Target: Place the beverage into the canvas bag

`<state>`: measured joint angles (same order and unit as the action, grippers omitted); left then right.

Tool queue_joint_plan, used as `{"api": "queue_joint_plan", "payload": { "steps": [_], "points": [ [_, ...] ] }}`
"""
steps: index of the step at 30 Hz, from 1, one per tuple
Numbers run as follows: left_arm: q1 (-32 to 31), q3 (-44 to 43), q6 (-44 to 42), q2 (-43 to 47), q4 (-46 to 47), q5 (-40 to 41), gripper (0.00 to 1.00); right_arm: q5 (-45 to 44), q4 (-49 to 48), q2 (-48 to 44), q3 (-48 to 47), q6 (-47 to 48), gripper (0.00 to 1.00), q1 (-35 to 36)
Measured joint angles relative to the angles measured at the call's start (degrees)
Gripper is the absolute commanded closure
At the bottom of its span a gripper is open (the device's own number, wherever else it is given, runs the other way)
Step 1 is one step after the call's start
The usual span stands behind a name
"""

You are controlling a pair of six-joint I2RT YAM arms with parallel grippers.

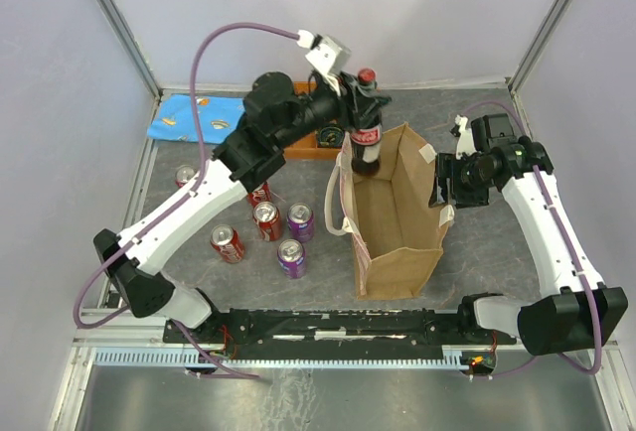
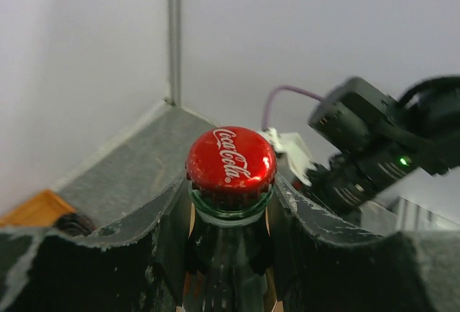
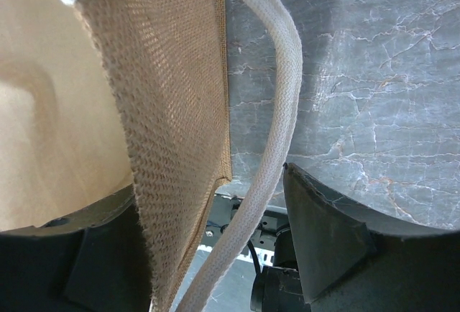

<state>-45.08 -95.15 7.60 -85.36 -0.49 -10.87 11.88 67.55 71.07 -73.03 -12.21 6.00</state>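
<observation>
A glass Coca-Cola bottle (image 1: 365,139) with a red cap (image 2: 231,161) hangs upright in my left gripper (image 1: 361,103), which is shut on its neck (image 2: 231,208). The bottle's lower end is at the far left corner of the canvas bag's mouth. The tan canvas bag (image 1: 397,217) stands open in the middle of the table. My right gripper (image 1: 444,189) is at the bag's right rim. Its jaws stand apart, with the woven bag wall (image 3: 172,111) and a whitish loop handle (image 3: 284,111) between them.
Several red and purple cans stand left of the bag, such as a red can (image 1: 228,243) and a purple can (image 1: 290,258). A blue cloth (image 1: 194,116) lies at the far left. An orange tray (image 1: 323,137) sits behind the left arm. White walls enclose the table.
</observation>
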Motion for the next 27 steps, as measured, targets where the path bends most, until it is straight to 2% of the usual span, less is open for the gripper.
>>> {"api": "queue_joint_plan", "payload": {
  "steps": [5,15,27],
  "points": [
    [-3.45,7.26,2.29,-0.7,3.52,-0.35,0.97,0.15,-0.24,0.0,0.94,0.0,0.29,0.0],
    [-5.6,20.59,3.93,-8.04,15.52,0.28,0.97,0.61,-0.26,-0.24,1.31,-0.02,0.3,0.0],
    [-6.45,22.86,3.65,-18.12,26.73,2.36,0.97,1.31,0.37,-2.29,2.62,-0.02,0.3,0.0]
  ]
}}
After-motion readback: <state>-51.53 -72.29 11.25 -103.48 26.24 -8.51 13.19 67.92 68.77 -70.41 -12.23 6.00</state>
